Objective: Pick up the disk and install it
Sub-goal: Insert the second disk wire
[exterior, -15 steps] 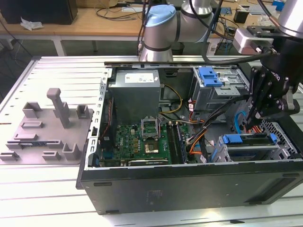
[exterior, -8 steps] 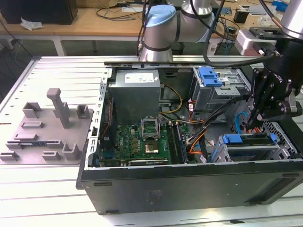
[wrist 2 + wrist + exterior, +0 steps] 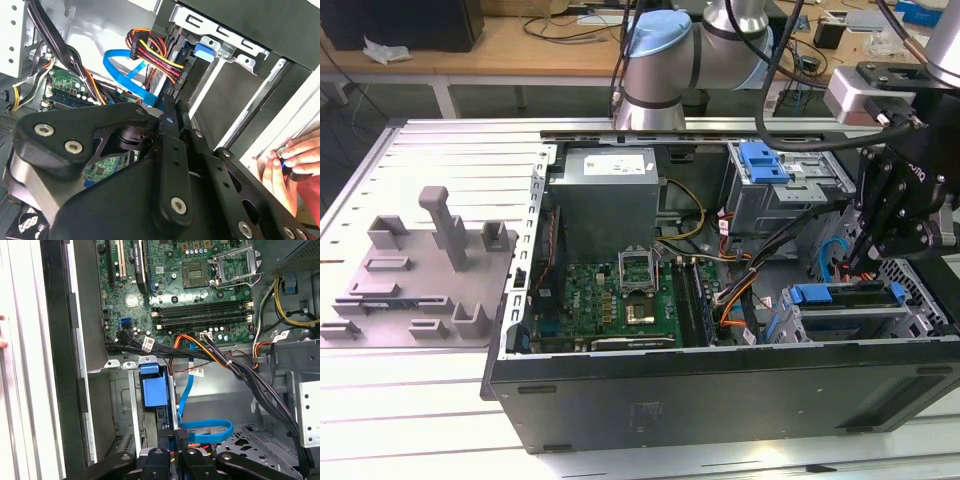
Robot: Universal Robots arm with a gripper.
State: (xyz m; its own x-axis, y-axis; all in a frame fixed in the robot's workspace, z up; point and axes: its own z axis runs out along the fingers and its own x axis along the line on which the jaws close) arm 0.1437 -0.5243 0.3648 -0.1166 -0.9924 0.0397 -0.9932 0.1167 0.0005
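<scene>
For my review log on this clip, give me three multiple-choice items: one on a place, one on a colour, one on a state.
1. In the exterior view, where is the gripper?
A. Over the grey fixture tray at the exterior view's left
B. Over the drive-bay end of the open computer case, at the exterior view's right
C. Over the wooden desk behind

2. What colour is the flat cable looped beside the drive bay in the first wrist view?
A. Blue
B. White
C. Green

3. How does the processor socket stand?
A. Under a fan cooler
B. Buried under cables
C. Bare, no cooler on it

Answers:
1 B: the gripper hangs over the computer case at its drive-bay end.
2 A: the flat cable is plainly blue.
3 C: the processor socket lies uncovered on the motherboard.
</scene>
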